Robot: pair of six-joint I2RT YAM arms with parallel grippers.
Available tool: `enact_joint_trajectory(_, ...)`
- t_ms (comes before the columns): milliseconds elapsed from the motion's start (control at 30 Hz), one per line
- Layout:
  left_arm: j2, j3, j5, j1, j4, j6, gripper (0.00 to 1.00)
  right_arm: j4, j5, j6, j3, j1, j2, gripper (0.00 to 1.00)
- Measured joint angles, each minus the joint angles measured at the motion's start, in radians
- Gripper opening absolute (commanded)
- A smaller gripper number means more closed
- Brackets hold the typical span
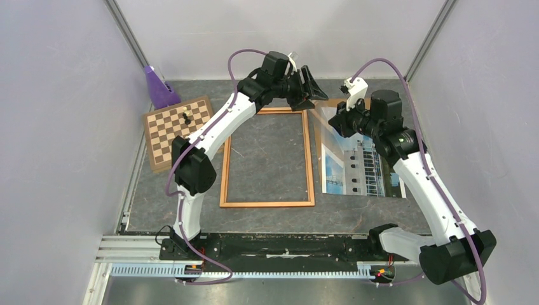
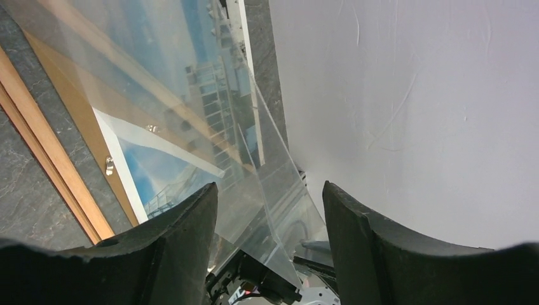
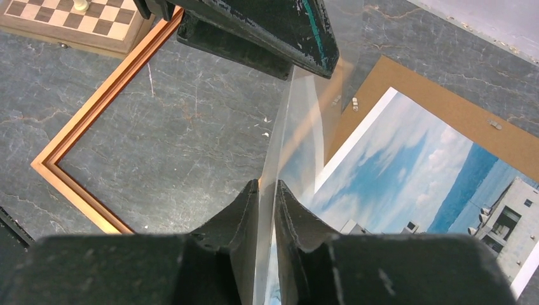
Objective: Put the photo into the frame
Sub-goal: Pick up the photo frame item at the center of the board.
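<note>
right hand [image 3: 267, 190] pinching pane [image 3: 304, 130] edge, frame [image 1: 267, 204] beside

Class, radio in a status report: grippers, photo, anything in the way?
Right gripper shut on clear pane. Left gripper open around its corner. Photo outside frame, flat on backing panel.

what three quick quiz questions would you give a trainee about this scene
1. True or false: the frame has nothing inside it yet.
2. Which tool pinches the clear pane? A) left B) right C) neither
3. Short answer: what lies directly under the photo?

Key:
1. True.
2. B: the right tool grips the pane's edge.
3. The brown backing panel.
</note>
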Motion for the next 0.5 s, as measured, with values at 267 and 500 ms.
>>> enact_joint_trajectory(267, 0.000, -0.004, 0.001, 0.000, 0.026, -0.008, 0.51, 0.005, -0.004, 0.001, -0.015, 0.005, -0.006, 0.46)
enact_joint_trajectory(500, 0.000, -0.024, 0.010, 0.002, 0.062, -0.011, 0.42, 0.002, -0.011, 0.004, -0.018, 0.004, -0.010, 0.75)
